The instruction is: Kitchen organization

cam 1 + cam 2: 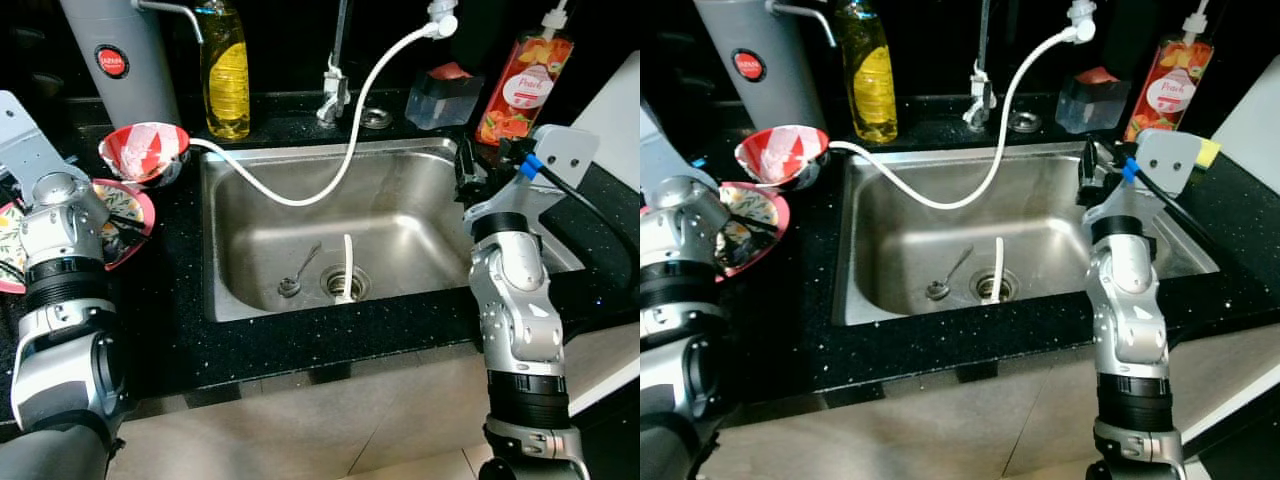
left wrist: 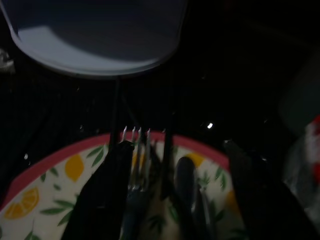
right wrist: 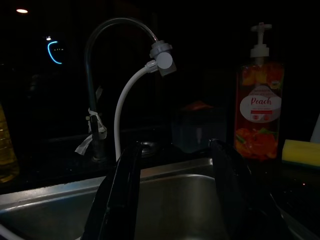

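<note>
- Black speckled surface [image 1: 300,340] surrounding a stainless steel sink [image 1: 400,250].
- Inside the sink: white hose [image 1: 340,170] looping from the tap head down across the basin and back up over the left rim; spoon [image 1: 297,275] lying just beside the drain.
- Grey canister [image 1: 120,55] at rear left, with a round red label, writing too small to read.
- Yellow liquid bottle [image 1: 226,75] beside the canister, behind the sink rim.
- Pump bottle [image 1: 523,85] at rear right, orange contents, label reading "Peach".
- Left of the sink: red-rimmed plate [image 2: 55,190] printed with lemons and leaves, carrying a fork [image 2: 135,165]; red-and-white bowl [image 1: 145,152] just behind the plate.
- Yellow sponge [image 3: 301,152] near the pump bottle.
- Left claw [image 2: 175,165] poised over the plate, fingers spread apart, the fork and another piece of cutlery between them, contact not discernible.
- Right claw [image 3: 175,165] raised over the right sink rim, fingers apart, gripping nothing, aimed toward the tap [image 3: 100,60].
</note>
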